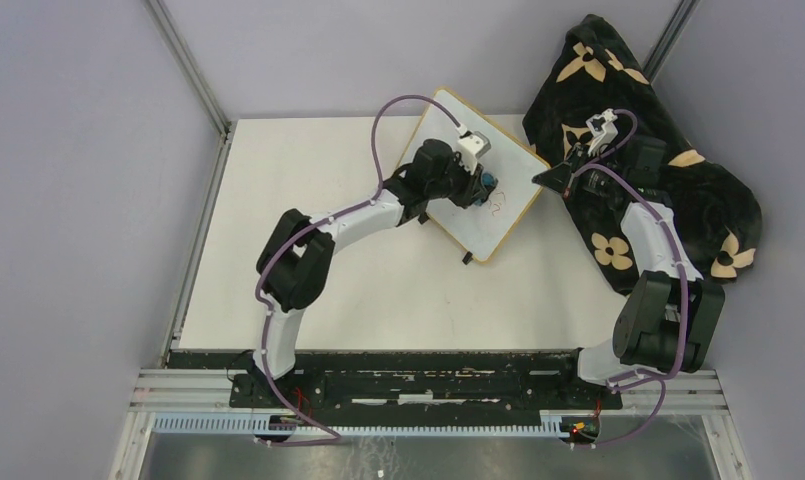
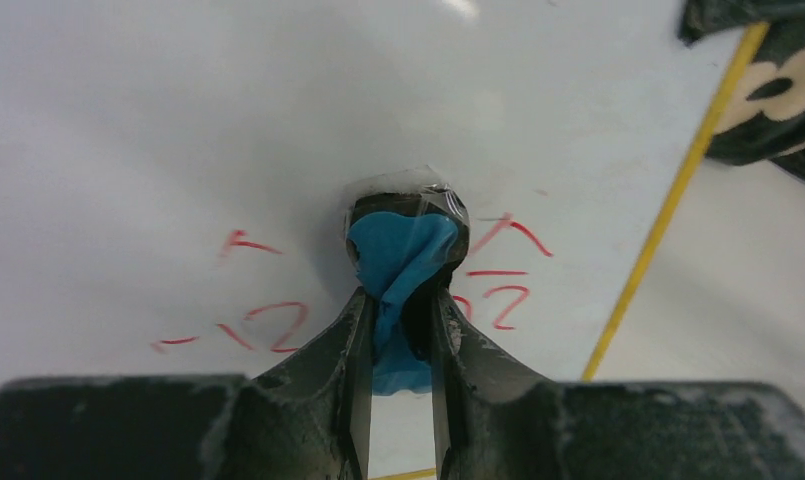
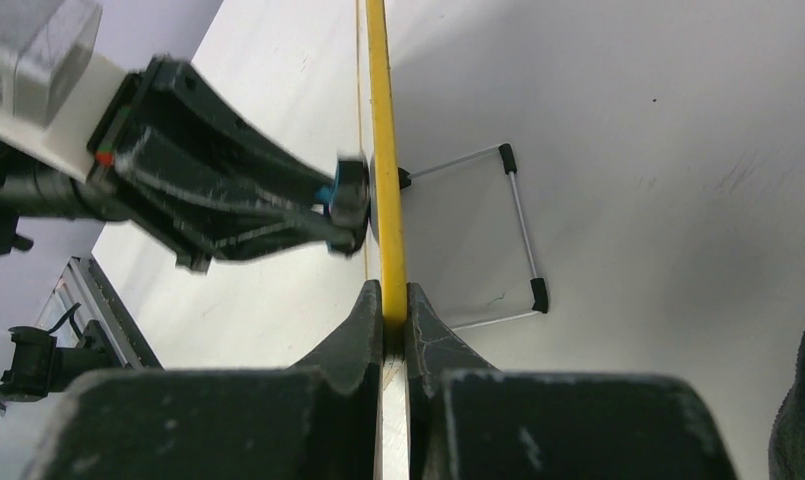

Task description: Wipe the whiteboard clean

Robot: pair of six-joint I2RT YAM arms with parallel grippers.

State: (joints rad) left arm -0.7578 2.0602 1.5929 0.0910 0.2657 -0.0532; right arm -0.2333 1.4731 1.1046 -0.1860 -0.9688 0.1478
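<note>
The whiteboard [image 1: 456,160] with a light-wood frame lies tilted at the back of the table, its right corner lifted. Red handwritten marks [image 1: 498,205] sit near its right part and show in the left wrist view [image 2: 268,325]. My left gripper [image 1: 490,186] is shut on a small blue eraser [image 2: 403,262] and presses it on the board [image 2: 178,120] between the red marks. My right gripper [image 1: 550,176] is shut on the board's frame edge [image 3: 386,160]. The left gripper and eraser [image 3: 328,192] show in the right wrist view too.
A black blanket with cream flower prints [image 1: 668,150] lies at the back right, under the right arm. The board's wire stand with black feet [image 3: 523,225] shows behind it. The white table [image 1: 358,290] is bounded by grey walls.
</note>
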